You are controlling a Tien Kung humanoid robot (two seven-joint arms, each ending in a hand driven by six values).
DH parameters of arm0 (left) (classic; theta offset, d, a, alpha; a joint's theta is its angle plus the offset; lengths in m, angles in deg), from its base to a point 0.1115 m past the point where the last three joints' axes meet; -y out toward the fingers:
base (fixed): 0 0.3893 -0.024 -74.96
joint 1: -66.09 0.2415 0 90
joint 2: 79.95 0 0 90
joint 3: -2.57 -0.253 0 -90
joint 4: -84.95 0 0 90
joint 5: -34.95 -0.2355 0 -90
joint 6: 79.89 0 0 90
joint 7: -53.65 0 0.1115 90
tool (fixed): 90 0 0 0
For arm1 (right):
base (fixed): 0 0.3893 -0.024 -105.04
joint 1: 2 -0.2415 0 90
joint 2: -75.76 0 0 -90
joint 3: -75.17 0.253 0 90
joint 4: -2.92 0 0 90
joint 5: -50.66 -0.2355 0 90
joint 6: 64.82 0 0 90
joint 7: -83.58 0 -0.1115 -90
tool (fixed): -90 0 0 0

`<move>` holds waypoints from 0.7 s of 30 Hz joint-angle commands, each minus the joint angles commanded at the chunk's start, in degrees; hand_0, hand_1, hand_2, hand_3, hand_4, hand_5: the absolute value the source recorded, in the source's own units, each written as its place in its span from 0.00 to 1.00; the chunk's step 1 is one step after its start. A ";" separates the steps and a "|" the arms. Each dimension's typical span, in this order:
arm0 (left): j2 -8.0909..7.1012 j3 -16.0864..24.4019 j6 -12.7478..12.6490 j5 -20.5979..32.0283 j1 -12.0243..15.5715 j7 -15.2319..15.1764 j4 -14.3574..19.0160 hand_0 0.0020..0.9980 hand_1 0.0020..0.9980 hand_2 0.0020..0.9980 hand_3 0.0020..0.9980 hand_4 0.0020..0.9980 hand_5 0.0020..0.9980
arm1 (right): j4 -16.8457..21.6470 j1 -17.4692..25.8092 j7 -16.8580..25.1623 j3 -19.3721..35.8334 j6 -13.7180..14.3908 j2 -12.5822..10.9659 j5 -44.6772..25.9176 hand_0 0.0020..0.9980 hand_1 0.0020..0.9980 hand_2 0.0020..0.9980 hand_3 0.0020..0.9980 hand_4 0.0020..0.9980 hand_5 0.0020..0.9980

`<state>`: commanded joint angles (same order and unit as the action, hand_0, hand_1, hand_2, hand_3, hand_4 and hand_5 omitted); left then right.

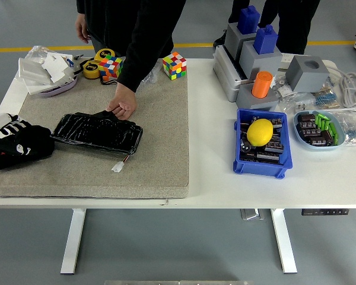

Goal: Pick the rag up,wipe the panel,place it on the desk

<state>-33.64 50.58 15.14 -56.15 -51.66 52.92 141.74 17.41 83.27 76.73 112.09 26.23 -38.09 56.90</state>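
Observation:
A black rag (21,148) lies bunched at the left edge of the grey mat (160,148). My left hand (13,126), white with black stripes, comes in from the left edge. Its fingers (19,124) lie stretched out flat on the rag's upper edge and are not closed around it. To the right of the rag, a glossy black panel (98,133) lies flat on the mat. A person's hand (121,107) presses on the panel's far edge. My right hand is out of view.
A small white connector (117,167) lies just in front of the panel. Two colour cubes (173,65), tape rolls (94,69) and a dish of paper (47,71) sit along the far edge. At right stand a blue bin (260,167) holding a yellow ball and grey-and-blue blocks (252,53).

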 joint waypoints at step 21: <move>1.41 -1.58 -7.09 -1.01 0.96 -1.71 -2.28 0.57 0.67 0.68 0.69 0.93 0.10 | 0.58 -0.03 0.32 0.66 -0.21 -0.30 1.19 0.72 0.69 0.68 0.59 1.00 0.51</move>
<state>-32.24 49.00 8.05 -57.15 -50.69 51.21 139.46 17.98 83.25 77.05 112.75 26.02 -38.39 58.09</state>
